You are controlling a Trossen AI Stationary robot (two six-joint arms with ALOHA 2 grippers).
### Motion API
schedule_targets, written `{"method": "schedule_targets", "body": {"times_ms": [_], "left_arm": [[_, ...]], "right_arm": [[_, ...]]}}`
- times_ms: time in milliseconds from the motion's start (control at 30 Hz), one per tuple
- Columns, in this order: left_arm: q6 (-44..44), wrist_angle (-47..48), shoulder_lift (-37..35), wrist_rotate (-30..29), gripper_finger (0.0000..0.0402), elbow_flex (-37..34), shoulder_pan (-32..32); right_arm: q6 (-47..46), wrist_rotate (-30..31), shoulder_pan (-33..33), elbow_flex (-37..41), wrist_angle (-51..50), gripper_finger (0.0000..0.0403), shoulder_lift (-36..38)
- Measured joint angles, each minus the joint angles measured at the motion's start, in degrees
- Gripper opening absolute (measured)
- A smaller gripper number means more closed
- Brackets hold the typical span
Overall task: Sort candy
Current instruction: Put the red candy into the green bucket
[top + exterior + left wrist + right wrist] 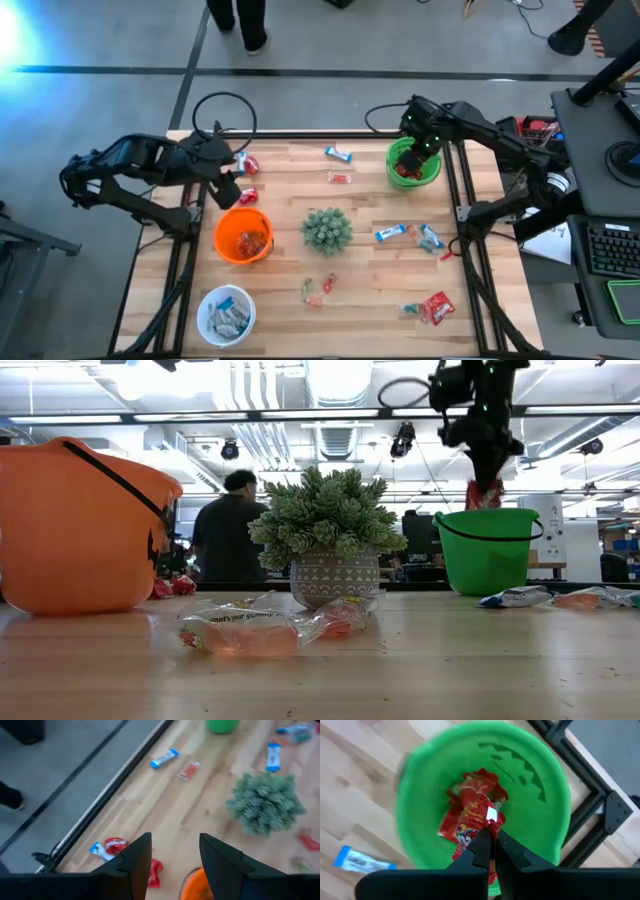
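Note:
My right gripper (484,472) hangs over the green bucket (436,168) at the table's far right, shut on a red candy packet (472,817). More red candy lies inside that bucket. My left gripper (175,855) is open and holds nothing. It hovers near the far left edge, above two red packets (247,166) and just beyond the orange bucket (243,236). Loose candy lies flat on the wood: a blue-and-white bar (338,153), a small red piece (340,178), blue bars (392,233), red packets (437,307) and tiny pieces (318,288). My right gripper pinches the red packet's upper end (487,826) between its two fingertips, coming from above and pointing steeply down. The packet hangs below the fingers, clear of the table, and its lower end (485,495) is at the green bucket's rim.
A spiky green plant in a patterned pot (326,229) stands at the table's middle. A white bowl (226,313) with blue-and-white bars sits near the front left corner. Black frame rails run along the table's left and right sides. A person (228,530) stands beyond the far edge.

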State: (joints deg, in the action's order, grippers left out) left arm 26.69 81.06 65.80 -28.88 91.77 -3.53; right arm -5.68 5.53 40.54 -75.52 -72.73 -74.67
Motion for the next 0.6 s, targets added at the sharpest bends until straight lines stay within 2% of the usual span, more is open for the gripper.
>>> {"method": "schedule_targets", "body": {"times_ms": [300,467,600], "left_arm": [[1.5,0.0,0.2,-6.1,0.0149,0.0,0.8],[1.0,0.0,1.3,-6.1,0.0149,0.0,0.8],[-0.9,0.0,2.5,-6.1,0.0149,0.0,0.8]], "right_arm": [[5.3,0.0,3.4,2.6,3.4,0.0009,-0.3],[7.0,0.0,3.4,2.3,4.1,0.0012,-0.1],[7.3,-1.7,3.4,1.8,4.0,0.0031,-0.3]]}}
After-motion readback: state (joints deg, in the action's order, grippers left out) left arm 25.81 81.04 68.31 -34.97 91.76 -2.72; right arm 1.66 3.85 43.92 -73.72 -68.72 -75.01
